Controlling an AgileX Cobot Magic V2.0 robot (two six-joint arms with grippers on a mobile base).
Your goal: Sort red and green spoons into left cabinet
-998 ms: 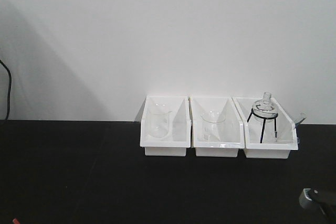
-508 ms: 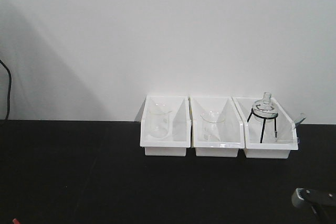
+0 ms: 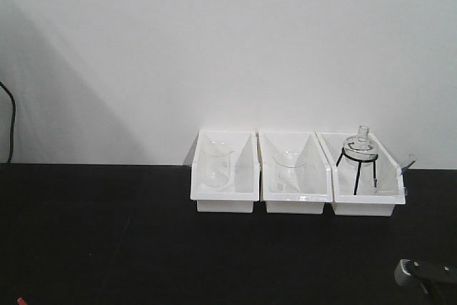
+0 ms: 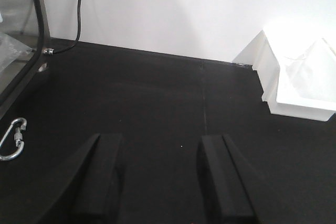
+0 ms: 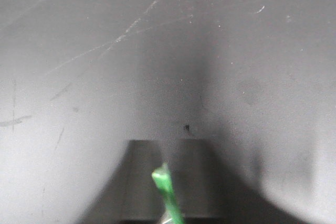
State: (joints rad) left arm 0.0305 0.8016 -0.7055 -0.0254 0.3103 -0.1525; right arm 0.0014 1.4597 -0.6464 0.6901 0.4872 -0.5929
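The left pincer (image 4: 160,177) stands wide over the black bench (image 4: 157,93); the right pincer (image 3: 407,271) holds the green spoon (image 5: 166,190) facing the bench top.

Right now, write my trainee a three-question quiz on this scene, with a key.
1. True or false: the left fingers are shut on a spoon.
2. In the front view, which of the white bins holds the flask on the black tripod? A left, B middle, C right.
3. Fill in: the spoon in the right wrist view is ___ in colour.
Key: 1 false, they stand open with only the black table between them; 2 C; 3 green.
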